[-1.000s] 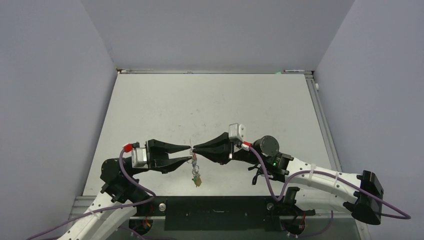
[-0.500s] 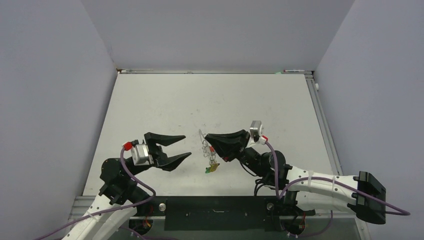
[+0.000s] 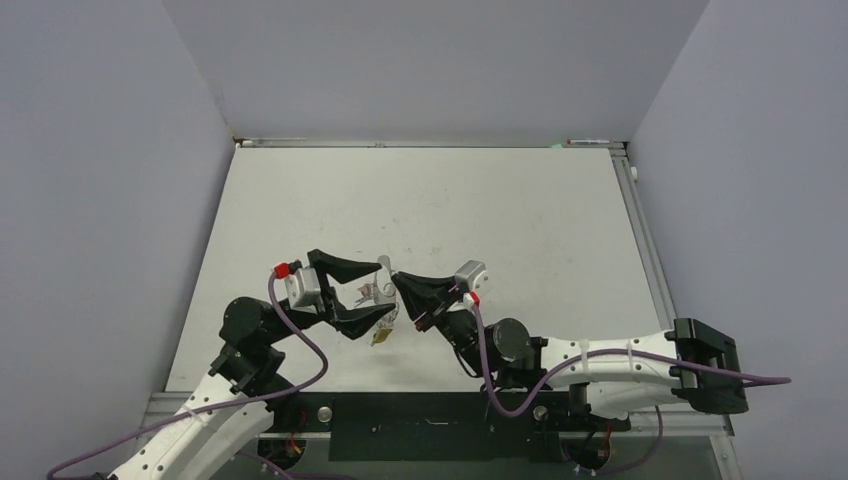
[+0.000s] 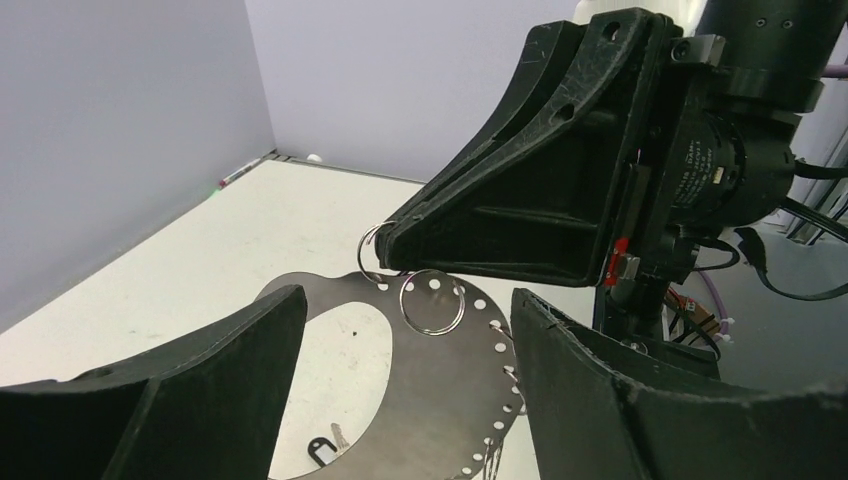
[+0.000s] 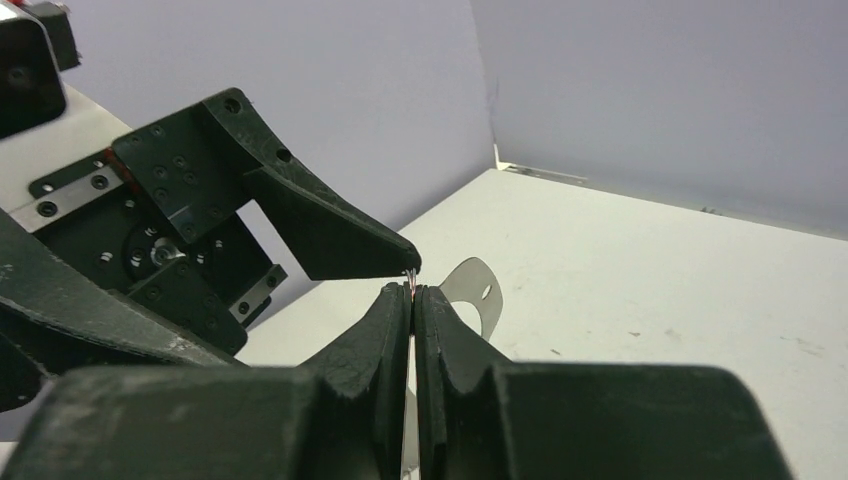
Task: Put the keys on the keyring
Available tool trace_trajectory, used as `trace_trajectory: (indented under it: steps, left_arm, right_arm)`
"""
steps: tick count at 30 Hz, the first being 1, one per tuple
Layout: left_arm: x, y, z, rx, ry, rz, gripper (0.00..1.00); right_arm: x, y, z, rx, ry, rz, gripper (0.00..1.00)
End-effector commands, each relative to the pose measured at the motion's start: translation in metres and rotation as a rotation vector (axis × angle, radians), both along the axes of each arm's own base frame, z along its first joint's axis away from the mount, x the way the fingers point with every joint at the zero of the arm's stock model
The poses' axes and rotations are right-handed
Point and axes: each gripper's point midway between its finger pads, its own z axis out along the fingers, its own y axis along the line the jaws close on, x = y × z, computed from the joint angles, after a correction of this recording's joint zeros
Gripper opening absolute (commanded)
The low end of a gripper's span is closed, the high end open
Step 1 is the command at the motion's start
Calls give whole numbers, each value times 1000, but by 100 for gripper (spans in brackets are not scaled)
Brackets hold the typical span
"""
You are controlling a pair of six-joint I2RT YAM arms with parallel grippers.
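right gripper (image 5: 412, 293) clamped on keyring (image 4: 450, 370) | left gripper (image 3: 386, 289) jaws apart, straddling keyring | keys (image 3: 381, 337) apparently dangle below

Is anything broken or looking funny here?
Nothing looks broken or spilled. The only funny bit is that the keyring hangs tilted in the air. The shut right gripper pinches it by its edge, and keys dangle underneath. The left gripper is open, with a finger on each side of it.
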Motion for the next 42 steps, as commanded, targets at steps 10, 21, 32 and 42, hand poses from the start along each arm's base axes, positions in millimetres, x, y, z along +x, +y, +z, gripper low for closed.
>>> trace_trajectory:
  steps: [10, 21, 32, 42]
  left_arm:
    - [10, 0, 7, 21, 18, 37, 71]
    - [23, 3, 2, 57, 30, 99, 45]
    - [37, 16, -1, 96, 30, 215, 10]
    - [21, 7, 5, 75, 22, 112, 0]
  right_arm:
    - [0, 4, 38, -14, -68, -197, 5]
    - [-13, 15, 38, -90, -112, -235, 5]
    - [-16, 3, 41, -65, -103, -212, 5]
    - [-8, -6, 45, 15, -81, -127, 5]
